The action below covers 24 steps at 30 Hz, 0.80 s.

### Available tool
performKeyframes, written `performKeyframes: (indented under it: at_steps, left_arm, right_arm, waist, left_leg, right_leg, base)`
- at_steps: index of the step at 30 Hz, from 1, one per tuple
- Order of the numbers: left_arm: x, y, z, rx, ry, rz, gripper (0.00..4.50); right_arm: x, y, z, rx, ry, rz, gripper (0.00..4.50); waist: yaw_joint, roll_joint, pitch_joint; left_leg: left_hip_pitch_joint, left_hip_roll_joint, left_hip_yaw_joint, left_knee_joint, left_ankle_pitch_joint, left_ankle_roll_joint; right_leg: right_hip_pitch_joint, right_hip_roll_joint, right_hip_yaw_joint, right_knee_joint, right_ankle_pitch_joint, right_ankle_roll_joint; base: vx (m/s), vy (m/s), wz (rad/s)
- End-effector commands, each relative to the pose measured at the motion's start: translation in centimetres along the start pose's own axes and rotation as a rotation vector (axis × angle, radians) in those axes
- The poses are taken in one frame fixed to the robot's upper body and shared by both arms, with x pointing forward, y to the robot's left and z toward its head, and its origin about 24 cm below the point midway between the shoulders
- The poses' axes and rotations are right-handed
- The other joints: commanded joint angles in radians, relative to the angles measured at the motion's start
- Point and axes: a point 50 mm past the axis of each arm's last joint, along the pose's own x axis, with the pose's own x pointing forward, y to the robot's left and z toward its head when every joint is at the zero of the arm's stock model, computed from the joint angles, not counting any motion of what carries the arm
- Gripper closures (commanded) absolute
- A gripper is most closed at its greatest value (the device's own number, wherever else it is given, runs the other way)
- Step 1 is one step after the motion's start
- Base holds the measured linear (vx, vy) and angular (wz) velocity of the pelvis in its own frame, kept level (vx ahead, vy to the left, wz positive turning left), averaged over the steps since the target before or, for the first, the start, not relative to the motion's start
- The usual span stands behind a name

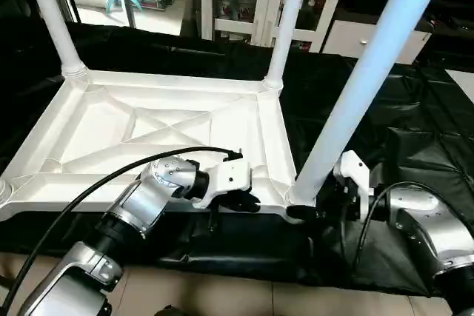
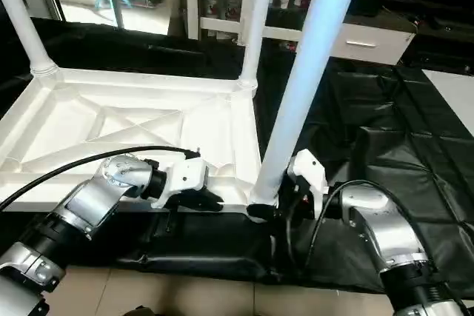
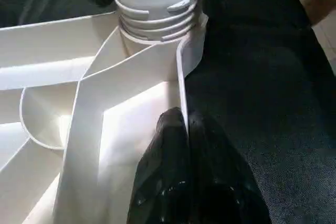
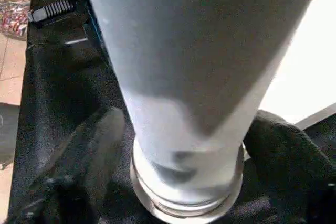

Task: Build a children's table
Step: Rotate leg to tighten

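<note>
Right wrist view has the right gripper (image 4: pixel 184 145) with its two black fingers (image 4: pixel 79 161) standing wide on either side of the near leg (image 4: pixel 199 77), low down by its ribbed collar; whether they press it or just flank it I cannot tell. From the head, the left gripper (image 1: pixel 241 199) is pinched tight on the near rim of the top (image 1: pixel 148 127), just beside that corner. The top lies ribs-up on a black sheet (image 1: pixel 415 131), and three legs stand in its sockets: the near one, a far one (image 1: pixel 285 24) and another at the far left corner (image 1: pixel 52 16). The near left corner (image 1: pixel 4 190) sits at the picture's edge, so the fourth leg is an open question; after that, I'd judge, only turning the table upright remains. I can read no brand or writing anywhere.
</note>
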Motion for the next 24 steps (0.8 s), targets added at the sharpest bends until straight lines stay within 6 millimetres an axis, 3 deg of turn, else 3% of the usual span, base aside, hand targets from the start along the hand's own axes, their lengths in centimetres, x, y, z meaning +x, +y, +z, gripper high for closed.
performKeyframes:
  at_steps: [1, 11, 19, 22, 23, 24]
  left_arm:
    - [0.8, -0.7, 0.6, 0.042, 0.002, -0.075, 4.50]
    - [0.7, -1.0, 0.4, 0.035, 0.014, -0.086, 4.50]
    - [0.6, -0.9, 0.3, 0.026, 0.015, -0.074, 4.50]
    - [0.9, -0.3, 0.2, 0.005, 0.026, -0.008, 4.50]
    - [1.2, 0.6, 0.1, -0.030, 0.042, 0.069, 4.50]
    - [1.4, 1.2, 0.1, -0.062, 0.041, 0.131, 4.50]
  right_arm:
    - [-0.8, -0.3, 0.2, -0.008, -0.007, -0.004, 1.06]
    - [-0.8, -0.1, -0.2, 0.004, -0.007, 0.028, 1.88]
    - [-0.4, -0.3, -0.8, 0.037, 0.002, -0.018, 1.91]
    - [0.1, -1.1, -1.4, 0.054, 0.002, -0.159, 1.92]
    - [0.6, -2.0, -1.5, 0.109, -0.028, -0.286, 1.92]
    - [0.9, -2.6, -1.6, 0.151, -0.040, -0.380, 1.93]
  waist:
    - [-0.007, -0.001, -0.065]
    - [-0.006, -0.003, -0.066]
    - [-0.006, -0.004, -0.066]
    - [-0.012, -0.002, -0.063]
    - [-0.015, 0.001, -0.059]
    - [-0.022, -0.002, -0.058]
  left_leg:
    - [0.019, 0.044, -0.015, -0.073, -0.180, 0.059]
    - [0.019, 0.045, -0.016, -0.072, -0.174, 0.057]
    - [0.019, 0.044, -0.015, -0.070, -0.162, 0.066]
    - [0.017, 0.043, -0.015, -0.074, -0.196, 0.047]
    - [0.019, 0.041, -0.018, -0.078, -0.241, 0.025]
    - [0.023, 0.039, -0.020, -0.080, -0.295, -0.001]
  right_leg:
    - [0.047, -0.050, 0.036, -0.055, -0.177, -0.240]
    - [0.047, -0.050, 0.035, -0.052, -0.172, -0.243]
    - [0.047, -0.049, 0.034, -0.051, -0.161, -0.250]
    - [0.044, -0.049, 0.035, -0.057, -0.213, -0.237]
    - [0.042, -0.050, 0.034, -0.065, -0.283, -0.218]
    - [0.037, -0.049, 0.031, -0.075, -0.368, -0.194]
  base:
    - [0.000, 0.000, 0.00]
    - [0.000, 0.000, 0.00]
    - [0.000, 0.000, 0.00]
    - [0.000, 0.000, 0.00]
    - [0.000, 0.000, 0.00]
    - [0.000, 0.000, 0.00]
